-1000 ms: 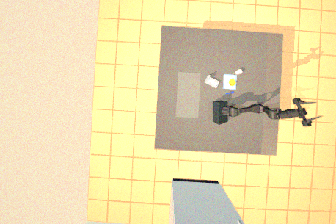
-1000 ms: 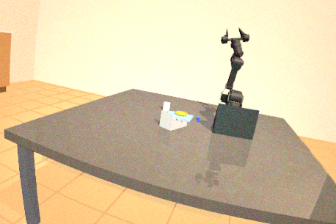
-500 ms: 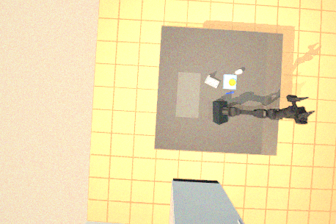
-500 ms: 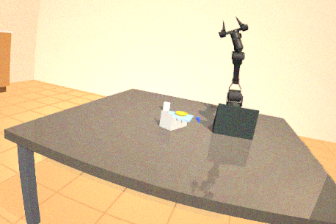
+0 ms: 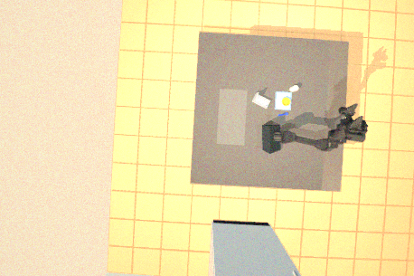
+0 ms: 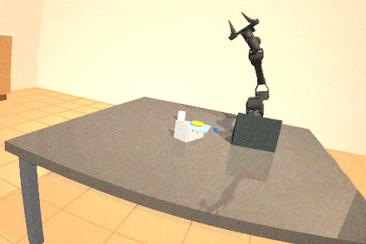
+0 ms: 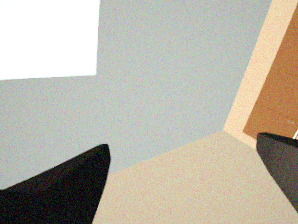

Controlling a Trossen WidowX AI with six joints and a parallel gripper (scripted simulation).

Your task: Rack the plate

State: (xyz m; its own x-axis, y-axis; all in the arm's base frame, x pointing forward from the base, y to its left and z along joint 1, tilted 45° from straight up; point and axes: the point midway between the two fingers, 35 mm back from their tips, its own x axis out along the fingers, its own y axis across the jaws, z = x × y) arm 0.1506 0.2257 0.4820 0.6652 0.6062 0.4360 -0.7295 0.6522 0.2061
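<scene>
A small yellow plate [image 5: 286,99] [image 6: 196,122] lies flat on a light-blue square mat [image 5: 278,105] [image 6: 206,128] near the middle of the grey table [image 5: 271,55] [image 6: 120,149]. The white dish rack [image 5: 260,99] [image 6: 184,132] stands right beside the mat. My gripper [image 5: 349,109] [image 6: 237,20] [image 7: 181,146] is open and empty. It is raised high above the table's far side, well away from the plate and rack, with the fingers pointing upward. The wrist view shows only the ceiling, a wall and a brown cabinet.
A white cylinder [image 5: 295,87] [image 6: 181,115] stands behind the rack. A small blue object [image 5: 283,114] [image 6: 216,130] lies by the mat. A dark box [image 5: 271,138] [image 6: 256,133] sits at the arm's base. A grey cabinet [image 5: 244,250] stands off the table.
</scene>
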